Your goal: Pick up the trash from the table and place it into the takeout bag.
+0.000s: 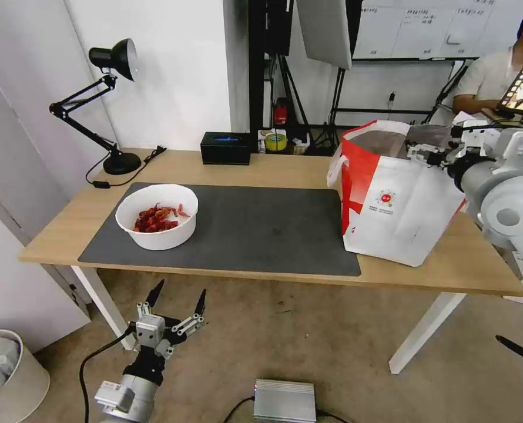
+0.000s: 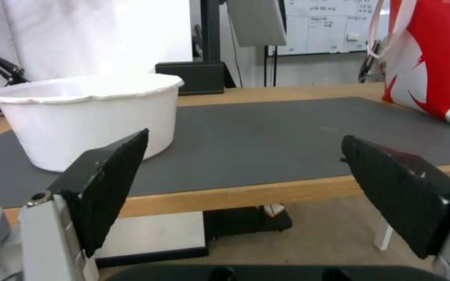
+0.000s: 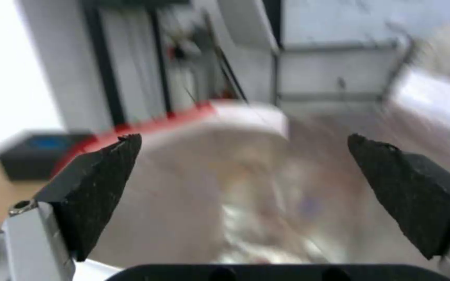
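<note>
On the left part of the dark mat (image 1: 261,229) of the wooden table (image 1: 485,264) stands a white bowl (image 1: 156,217) of red crayfish shells, the trash that shows. My left gripper (image 1: 180,291) hangs open and empty before the table's front edge, just in front of the bowl (image 2: 87,117); in its wrist view the left gripper (image 2: 244,136) faces the mat (image 2: 287,132). The takeout bag (image 1: 391,200), white with red sides, stands upright at the right. My right gripper (image 1: 417,154) is over its open top, open and empty, and the right gripper (image 3: 243,138) points level across the foil lining (image 3: 209,187).
A black desk lamp (image 1: 106,106) stands at the back left corner, with a black box (image 1: 226,147) at the back edge. On the floor are a pale bin (image 1: 3,376) at the left and a silver box (image 1: 285,399) near my base.
</note>
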Tool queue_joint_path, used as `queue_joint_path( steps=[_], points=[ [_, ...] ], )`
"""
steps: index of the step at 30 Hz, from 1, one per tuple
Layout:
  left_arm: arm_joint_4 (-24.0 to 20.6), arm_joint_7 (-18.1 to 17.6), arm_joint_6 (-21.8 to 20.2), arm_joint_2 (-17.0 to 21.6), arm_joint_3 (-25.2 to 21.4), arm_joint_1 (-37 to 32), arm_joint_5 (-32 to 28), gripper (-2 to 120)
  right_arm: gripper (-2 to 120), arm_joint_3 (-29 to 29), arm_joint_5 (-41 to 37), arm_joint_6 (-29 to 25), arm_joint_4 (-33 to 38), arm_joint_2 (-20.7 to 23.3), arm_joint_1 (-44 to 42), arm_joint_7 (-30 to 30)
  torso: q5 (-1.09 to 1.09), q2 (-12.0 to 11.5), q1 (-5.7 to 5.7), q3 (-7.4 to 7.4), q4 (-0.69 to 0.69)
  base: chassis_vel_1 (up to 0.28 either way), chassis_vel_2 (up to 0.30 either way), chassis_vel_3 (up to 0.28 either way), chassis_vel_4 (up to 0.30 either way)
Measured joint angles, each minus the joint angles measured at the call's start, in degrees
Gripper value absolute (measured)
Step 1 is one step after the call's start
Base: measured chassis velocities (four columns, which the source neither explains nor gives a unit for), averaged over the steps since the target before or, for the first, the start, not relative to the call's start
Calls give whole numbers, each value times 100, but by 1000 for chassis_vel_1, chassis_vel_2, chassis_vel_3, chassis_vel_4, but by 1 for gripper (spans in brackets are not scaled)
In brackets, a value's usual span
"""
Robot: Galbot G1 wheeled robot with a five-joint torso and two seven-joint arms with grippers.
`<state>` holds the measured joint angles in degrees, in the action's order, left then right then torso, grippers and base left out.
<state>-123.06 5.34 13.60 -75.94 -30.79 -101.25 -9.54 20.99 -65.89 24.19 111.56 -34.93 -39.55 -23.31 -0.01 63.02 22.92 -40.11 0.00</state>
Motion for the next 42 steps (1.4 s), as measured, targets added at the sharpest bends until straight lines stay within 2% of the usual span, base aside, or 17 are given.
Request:
queue_joint_path(
  steps=[4, 8, 13, 15, 23, 28, 33, 42],
  points=[
    [-31, 1, 0, -20, -26, -18, 51, 100, 100, 51, 370, -915, 288, 44, -415, 764, 0, 0, 0, 0, 0, 0, 0, 0, 0],
    [-55, 1, 1, -25, -70, -31, 46, 100, 100, 212, 572, -1283, 640, -8, -910, 1195, 0, 0, 0, 0, 0, 0, 0, 0, 0],
    [-80, 2, 16, -23, -112, -42, 20, 100, 100, 359, 917, -1703, 942, -110, -1524, 1446, -1, 0, 0, 0, 0, 0, 0, 0, 0],
    [-81, 1, 20, -17, -146, -41, 4, 100, 100, 398, 1209, -2069, 1041, -218, -2001, 1513, -1, 1, 0, 0, 1, 0, 0, 0, 0],
    [-26, 1, 22, 27, -182, 27, -47, 100, 100, 568, 2106, -3090, 975, -655, -3605, 1855, 1, 0, 0, 1, -1, 0, 0, 0, 0],
    [55, 0, 20, 43, -166, 93, -73, 100, 100, 544, 2550, -3435, 795, -885, -4243, 2029, 0, 1, -1, 1, -1, 0, 0, 0, 0],
    [121, 2, 19, 49, -146, 127, -77, 100, 100, 256, 2850, -3695, 474, -1116, -4485, 2091, 0, 0, 0, 1, 0, 0, 0, 0, 0],
    [165, 2, 19, 88, -162, 136, -125, 100, 100, 4, 3168, -3845, 262, -1462, -4675, 1973, 0, 1, 0, 1, 0, 0, 0, 0, 0]
  ],
)
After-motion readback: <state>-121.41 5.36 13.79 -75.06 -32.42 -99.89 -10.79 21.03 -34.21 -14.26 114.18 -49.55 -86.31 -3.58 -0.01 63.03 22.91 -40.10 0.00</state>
